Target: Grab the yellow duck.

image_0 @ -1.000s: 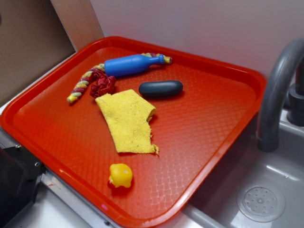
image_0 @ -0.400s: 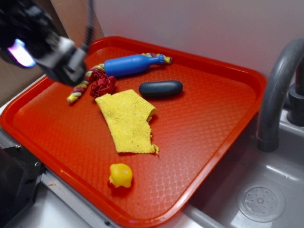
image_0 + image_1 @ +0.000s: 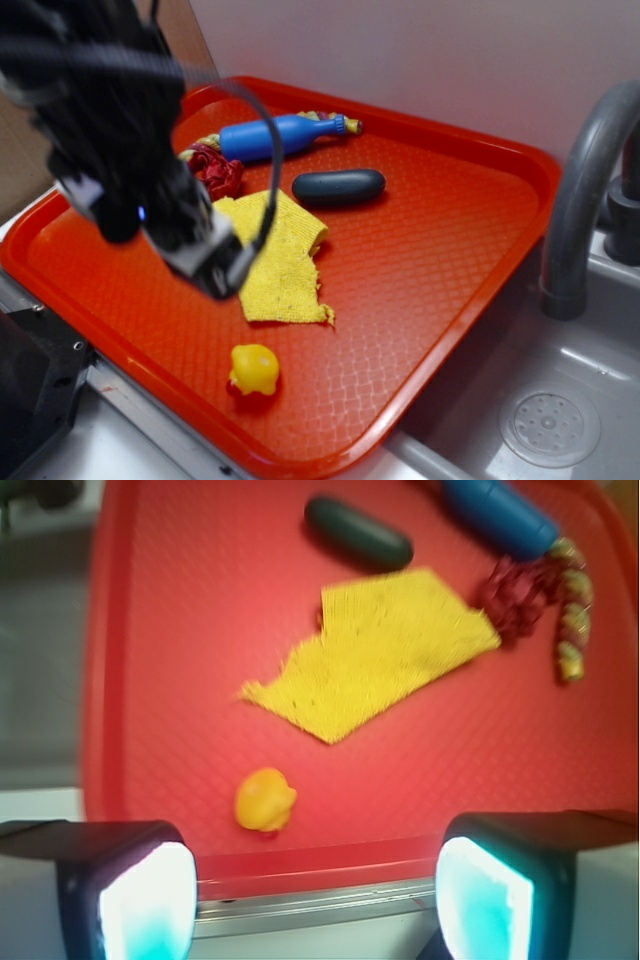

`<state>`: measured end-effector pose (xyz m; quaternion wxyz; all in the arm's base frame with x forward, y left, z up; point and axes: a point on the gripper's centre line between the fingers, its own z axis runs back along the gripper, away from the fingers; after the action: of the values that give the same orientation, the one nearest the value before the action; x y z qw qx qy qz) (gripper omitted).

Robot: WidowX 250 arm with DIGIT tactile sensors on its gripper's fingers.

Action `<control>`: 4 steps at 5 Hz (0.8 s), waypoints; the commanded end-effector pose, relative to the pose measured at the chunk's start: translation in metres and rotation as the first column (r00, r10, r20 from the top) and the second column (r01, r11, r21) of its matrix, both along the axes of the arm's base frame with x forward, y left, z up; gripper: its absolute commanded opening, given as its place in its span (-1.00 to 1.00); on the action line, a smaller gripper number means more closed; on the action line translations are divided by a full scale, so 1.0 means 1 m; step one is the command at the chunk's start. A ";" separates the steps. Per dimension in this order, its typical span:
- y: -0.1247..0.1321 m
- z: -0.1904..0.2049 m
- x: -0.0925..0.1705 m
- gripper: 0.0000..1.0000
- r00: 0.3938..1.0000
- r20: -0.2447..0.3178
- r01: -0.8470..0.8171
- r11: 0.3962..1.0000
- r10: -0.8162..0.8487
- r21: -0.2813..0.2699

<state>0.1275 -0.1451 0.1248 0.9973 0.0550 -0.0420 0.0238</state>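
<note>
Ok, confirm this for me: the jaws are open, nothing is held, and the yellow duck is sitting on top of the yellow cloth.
Not quite. The yellow duck sits on the bare red tray, apart from the yellow cloth, nearer the tray's front edge. The exterior view shows the gap, and the wrist view agrees. The rest holds: the gripper has its jaws open and holds nothing.

Tray (image 3: 470,230) left of the sink (image 3: 560,420), faucet (image 3: 585,190) at its right edge. Duck (image 3: 254,369) near the tray's front rim, cloth (image 3: 285,270) behind it. Capsule (image 3: 338,186) behind the cloth, bottle (image 3: 290,133) further back, lying on the rope (image 3: 205,160). Gripper (image 3: 215,262) hangs over the cloth's left side.
</note>
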 end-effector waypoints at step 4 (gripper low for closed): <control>-0.011 -0.083 0.003 1.00 0.989 -0.072 0.122 0.988 -0.129 -0.090</control>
<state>0.1314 -0.1531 0.0392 0.9990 0.0174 0.0023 -0.0400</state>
